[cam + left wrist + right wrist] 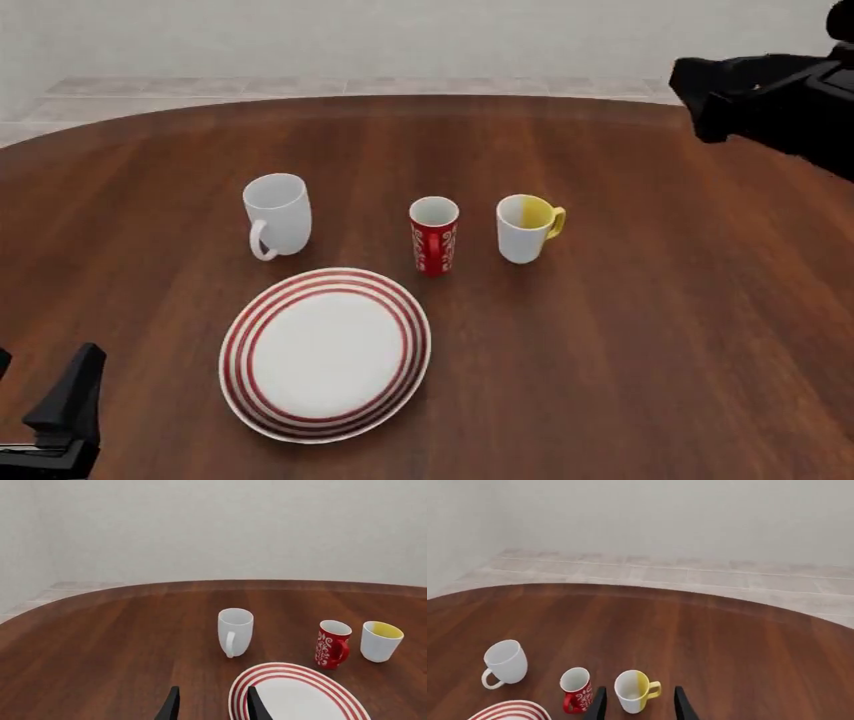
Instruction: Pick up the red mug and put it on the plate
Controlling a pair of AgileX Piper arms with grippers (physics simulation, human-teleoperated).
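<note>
While you look at the front view from left to right, you first meet the left gripper (60,415) in the lower left corner of the frame, low over the wooden table (667,330). Its two dark fingers stand apart and hold nothing; in the left wrist view you see the same left gripper (212,705) with a clear gap between the fingertips, and the rim of the plate (293,692) lies just beside one of them.

Next, a little left of the centre and toward the upper part of the frame, stands the plain white mug (278,215), upright, with its handle turned to the near side. Below it, in the lower centre of the frame, lies the plate (327,350), flat on the table, white with red rings round its rim. Nothing is on it.

Near the centre of the frame you find the red mug (434,236), upright on the table, just beyond the far edge of the plate and apart from it. It stands between the two other mugs and touches none. To its right is the white mug with yellow inside (527,228), also upright, its yellow handle pointing to the right.

At the upper right corner of the frame, the right arm (774,95) hangs high over the table, well apart from the mugs. In the right wrist view the right gripper (639,705) has its fingers apart and empty, with the yellow-lined mug showing between them.
</note>
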